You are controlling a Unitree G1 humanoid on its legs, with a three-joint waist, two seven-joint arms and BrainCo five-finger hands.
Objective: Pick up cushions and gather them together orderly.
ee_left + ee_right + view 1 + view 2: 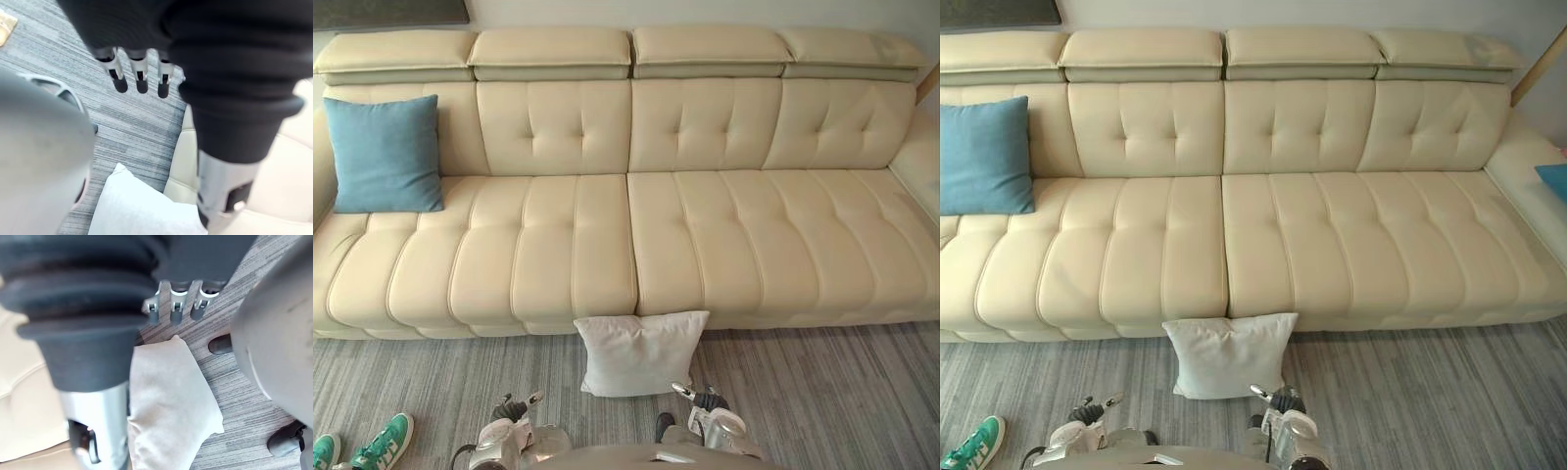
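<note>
Against the front edge of the cream tufted leather sofa (724, 235), at its middle seam, a white square fabric cushion (641, 352) leans on the grey striped carpet (822, 392). Near it, the left hand (512, 408) and right hand (705, 400) hang empty, and the wrist views show their fingers (140, 78) straight and slightly apart. A blue square fabric cushion (385, 154) leans at the sofa's left end. The right eye view adds a blue corner (1555, 181) on the sofa's right arm.

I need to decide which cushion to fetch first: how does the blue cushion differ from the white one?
The blue cushion sits up on the sofa seat at its left end, leaning on the backrest; the white cushion stands on the floor against the sofa's front. One is blue, the other white. Both are roughly square and upright.
</note>
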